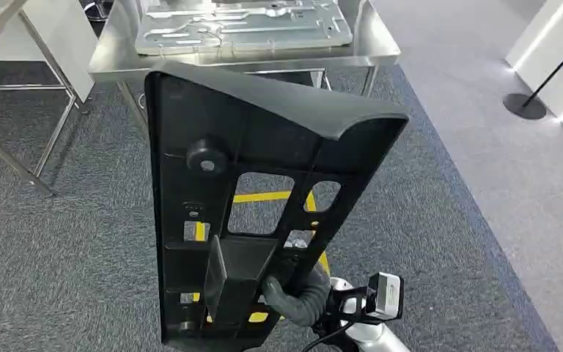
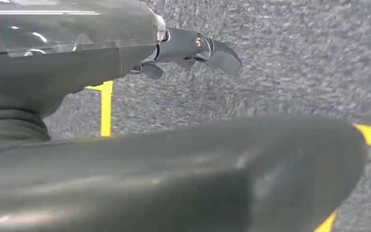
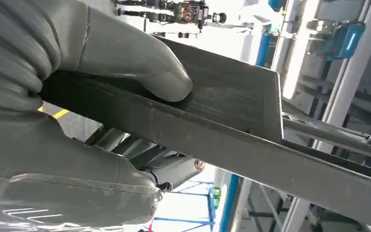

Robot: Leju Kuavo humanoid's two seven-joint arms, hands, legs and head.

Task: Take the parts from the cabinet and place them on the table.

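Part [image 1: 264,213], a big black plastic panel with cut-outs and a curled upper lip, is out of the cabinet and held up in the air over the grey carpet [image 1: 66,242]. By my reckoning the job is about halfway: the steel table [image 1: 381,51] stands ahead, a pressed metal plate [image 1: 242,29] already lying on it, and the panel has yet to be carried over and set down. The right hand [image 1: 297,297] clamps it near its lower end, thumb [image 3: 125,53] pressed on one face and fingers curled under the other, so the panel rises above the hand, tilted. The left hand [image 2: 193,50] hangs over the carpet holding nothing, fingers loosely apart as far as I can see.
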